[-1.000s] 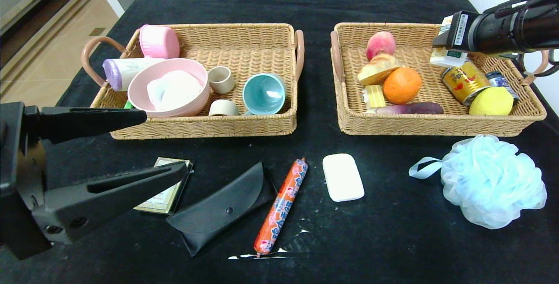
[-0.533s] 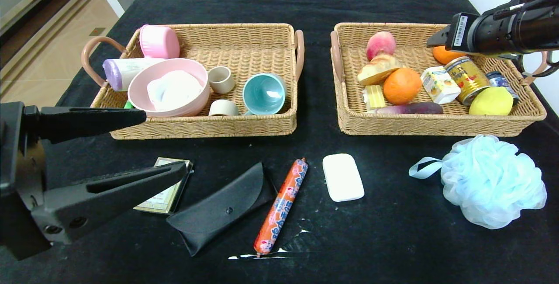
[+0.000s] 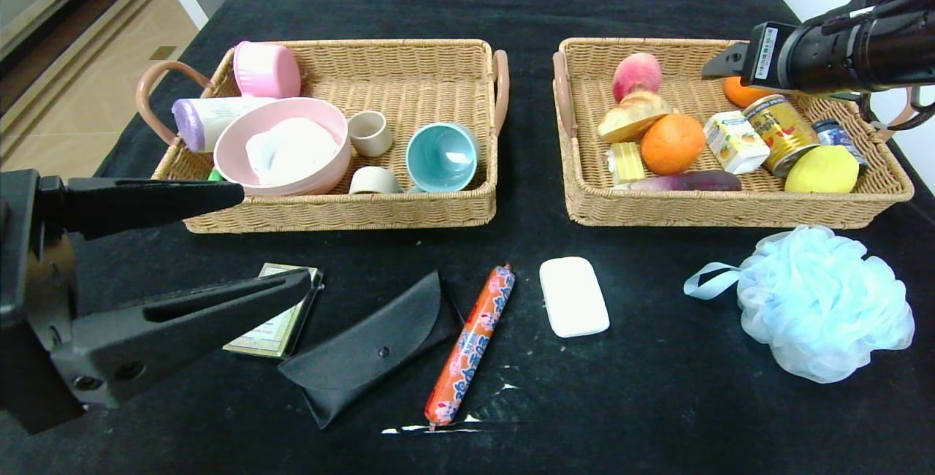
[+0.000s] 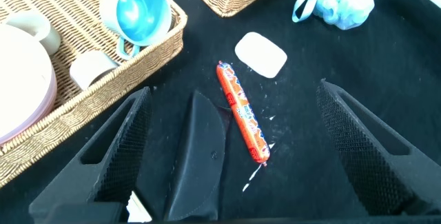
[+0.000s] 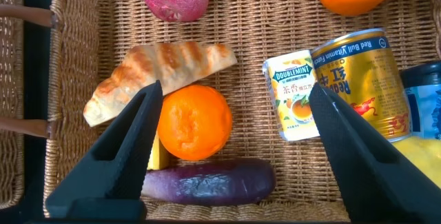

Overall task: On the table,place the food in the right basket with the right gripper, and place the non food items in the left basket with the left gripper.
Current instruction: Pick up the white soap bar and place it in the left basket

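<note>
We see the white carton (image 3: 735, 140) lying in the right basket (image 3: 730, 204) between an orange (image 3: 672, 142) and a gold can (image 3: 781, 133). Our right tool (image 5: 231, 148) hangs over them, spread wide and empty. On the table (image 3: 643, 402), the sausage stick (image 3: 471, 343) lies between pouch (image 3: 372, 351) and soap bar (image 3: 573, 296). Our left tool (image 4: 241, 155) hovers there, also agape.

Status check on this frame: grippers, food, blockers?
Right gripper open, empty, over right basket. Carton in it; sausage on table. Left gripper open above pouch. Nothing blocking.
</note>
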Tool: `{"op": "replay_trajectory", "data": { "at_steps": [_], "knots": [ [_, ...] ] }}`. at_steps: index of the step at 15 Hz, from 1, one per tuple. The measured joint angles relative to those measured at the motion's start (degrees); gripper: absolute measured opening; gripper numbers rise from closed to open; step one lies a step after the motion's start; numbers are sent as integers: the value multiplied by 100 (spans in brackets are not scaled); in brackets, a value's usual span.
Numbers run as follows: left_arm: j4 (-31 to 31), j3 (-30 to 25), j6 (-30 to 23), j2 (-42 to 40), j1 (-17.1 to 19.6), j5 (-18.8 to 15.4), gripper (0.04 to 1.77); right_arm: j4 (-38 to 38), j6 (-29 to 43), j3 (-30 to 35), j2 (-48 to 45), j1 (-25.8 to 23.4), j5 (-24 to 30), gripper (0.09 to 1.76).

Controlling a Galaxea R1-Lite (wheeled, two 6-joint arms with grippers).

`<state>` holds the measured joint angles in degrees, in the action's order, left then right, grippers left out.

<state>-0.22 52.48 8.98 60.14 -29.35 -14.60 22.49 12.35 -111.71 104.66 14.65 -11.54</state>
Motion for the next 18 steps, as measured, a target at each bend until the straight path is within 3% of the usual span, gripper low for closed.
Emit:
{"op": "replay_trajectory", "data": {
  "at_steps": [7,13,18],
  "knots": [
    [-2,-2,-4,2,0,9,172,601,-325,118,-411,-55,85,165],
    [6,-11,-12,15,0,6,172,1397,-908,717,-1356,-121,1045,168],
    [6,-11,-12,15,0,5,172,1651,-913,1158,-1915,34,1259,169]
  ]
}}
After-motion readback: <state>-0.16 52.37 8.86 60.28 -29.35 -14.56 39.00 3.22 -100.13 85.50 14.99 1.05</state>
